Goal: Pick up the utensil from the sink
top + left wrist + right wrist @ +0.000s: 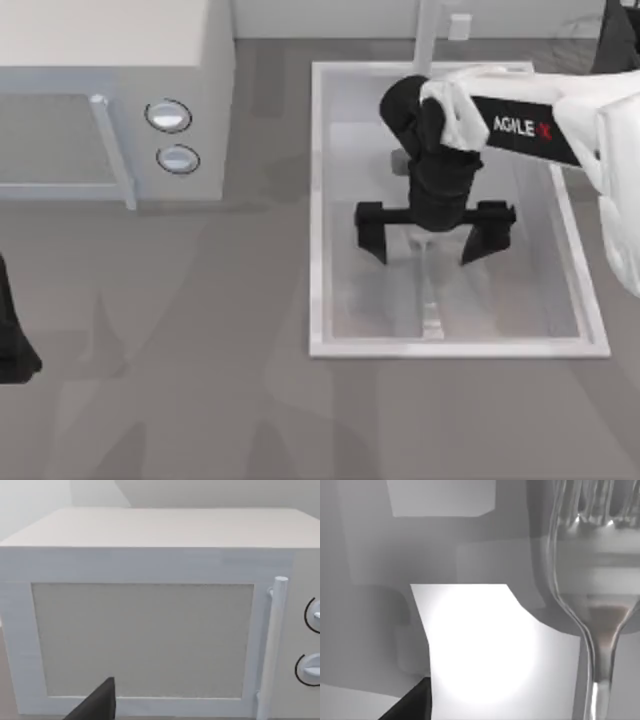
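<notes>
From above, the right gripper (435,232) is down inside the sink (318,200), fingers spread wide, one dark fingertip either side of the basin's middle line. The fork (431,290) lies flat on the sink floor, its handle running from between those fingertips toward the sink's near rim, the head tucked under the wrist. It looks a light, stiff, slick sliver of metal sitting low on a smooth floor, so my read is that the neck, just below the tines, is the place to pinch, across the narrow width. Room for that is decent: the fork lies mid-basin, well apart from both side walls, and the faucet post (428,35) stands at the sink's far rim, behind the arm. The tight edge is the floor itself, since the fingertips must get down nearly to it. The left arm (15,335) is parked well away from the sink, in front of the microwave (120,90).

Left wrist view now: the microwave door (142,640) and its handle bar (274,640) face the camera, a dark finger (100,705) at the frame edge, and I cannot tell from this whether that gripper is open or closed.

Right wrist view: the fork (600,605) is right up close, tines and neck gleaming against the pale sink floor (370,555), one dark fingertip (412,702) off to its side and clear of it. Glare makes it hard to judge, but the metal seems not yet touched
</notes>
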You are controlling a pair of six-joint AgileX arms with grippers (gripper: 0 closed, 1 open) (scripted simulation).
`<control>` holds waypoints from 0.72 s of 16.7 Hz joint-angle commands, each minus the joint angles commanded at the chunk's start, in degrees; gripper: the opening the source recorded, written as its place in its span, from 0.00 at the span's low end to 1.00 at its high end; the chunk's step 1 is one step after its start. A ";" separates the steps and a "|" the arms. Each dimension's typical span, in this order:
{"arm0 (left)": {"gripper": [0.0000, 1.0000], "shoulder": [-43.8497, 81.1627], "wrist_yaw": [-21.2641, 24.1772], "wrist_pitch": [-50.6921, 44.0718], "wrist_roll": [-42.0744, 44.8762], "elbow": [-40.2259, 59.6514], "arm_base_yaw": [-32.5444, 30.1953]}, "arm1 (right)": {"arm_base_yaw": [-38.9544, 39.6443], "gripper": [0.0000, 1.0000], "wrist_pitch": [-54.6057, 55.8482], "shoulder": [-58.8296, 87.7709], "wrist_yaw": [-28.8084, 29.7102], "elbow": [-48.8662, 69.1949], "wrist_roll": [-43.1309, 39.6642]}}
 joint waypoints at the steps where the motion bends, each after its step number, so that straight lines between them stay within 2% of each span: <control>1: 1.00 0.00 0.00 0.00 0.00 0.00 0.00 | 0.00 0.85 0.00 0.00 0.00 0.00 0.00; 12: 1.00 0.00 0.00 0.00 0.00 0.00 0.00 | 0.00 0.02 0.00 0.00 0.00 0.00 0.00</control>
